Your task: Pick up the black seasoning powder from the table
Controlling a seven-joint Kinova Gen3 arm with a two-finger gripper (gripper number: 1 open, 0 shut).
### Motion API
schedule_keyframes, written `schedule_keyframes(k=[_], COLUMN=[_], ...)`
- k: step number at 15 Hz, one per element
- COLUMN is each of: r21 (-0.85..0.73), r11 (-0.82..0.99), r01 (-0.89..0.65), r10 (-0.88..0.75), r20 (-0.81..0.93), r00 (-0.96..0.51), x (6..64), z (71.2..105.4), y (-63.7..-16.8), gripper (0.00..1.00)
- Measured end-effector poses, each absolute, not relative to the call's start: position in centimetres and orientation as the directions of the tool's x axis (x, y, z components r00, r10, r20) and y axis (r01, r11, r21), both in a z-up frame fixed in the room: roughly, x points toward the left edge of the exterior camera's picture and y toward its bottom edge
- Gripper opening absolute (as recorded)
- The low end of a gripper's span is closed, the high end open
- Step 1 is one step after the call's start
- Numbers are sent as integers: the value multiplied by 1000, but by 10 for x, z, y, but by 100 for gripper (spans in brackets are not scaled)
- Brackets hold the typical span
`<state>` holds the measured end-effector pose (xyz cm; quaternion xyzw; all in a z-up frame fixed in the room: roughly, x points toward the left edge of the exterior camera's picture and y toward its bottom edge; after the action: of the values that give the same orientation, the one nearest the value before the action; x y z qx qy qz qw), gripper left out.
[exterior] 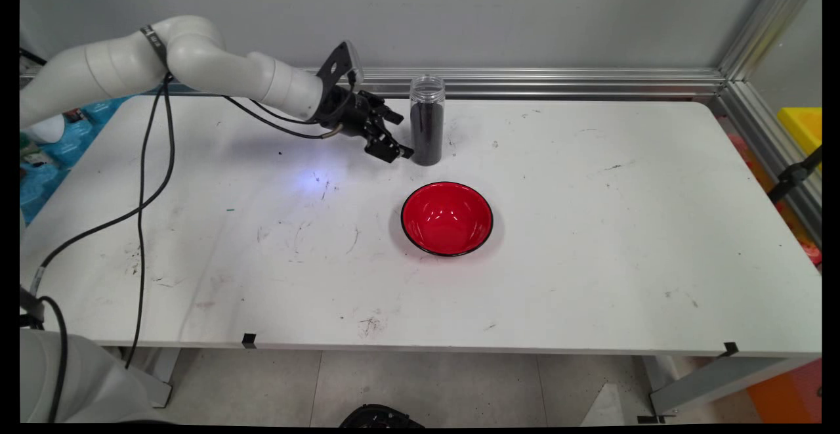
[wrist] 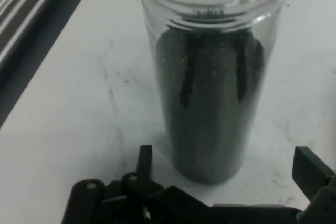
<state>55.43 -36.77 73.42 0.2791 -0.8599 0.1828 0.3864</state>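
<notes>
Hovering my gripper (exterior: 396, 137) wide open, empty, beside the clear jar (exterior: 426, 121) of dark granules: rigid, slick, tall, lidless; best gripped mid-body, kept upright.

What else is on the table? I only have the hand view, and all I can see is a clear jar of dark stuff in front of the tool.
Observer: A red bowl stands on the table; it is empty.
Operator: Where is it from the jar?
Observer: Closer to the table's front edge than the jar, a little to its right in the main view, and apart from it.
Operator: And where does the jar stand?
Observer: Near the table's back edge, by the metal rail. The open tool comes at it from the picture's left.
</notes>
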Motion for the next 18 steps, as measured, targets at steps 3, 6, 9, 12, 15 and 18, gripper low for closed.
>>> schedule_keyframes(k=[3,6,9,12,15,18], r21=[-96,-88,-76,-66,-59,-54], r11=[778,780,784,788,788,788], r01=[-621,-619,-616,-612,-612,-613], r10=[-335,-334,-336,-337,-342,-347], r20=[773,779,783,786,785,784], r00=[-539,-531,-524,-518,-516,-515], x=[550,546,543,540,538,536], z=[730,725,719,714,710,704], y=[-374,-381,-387,-394,-398,-403], gripper=[100,100,100,100,100,100])
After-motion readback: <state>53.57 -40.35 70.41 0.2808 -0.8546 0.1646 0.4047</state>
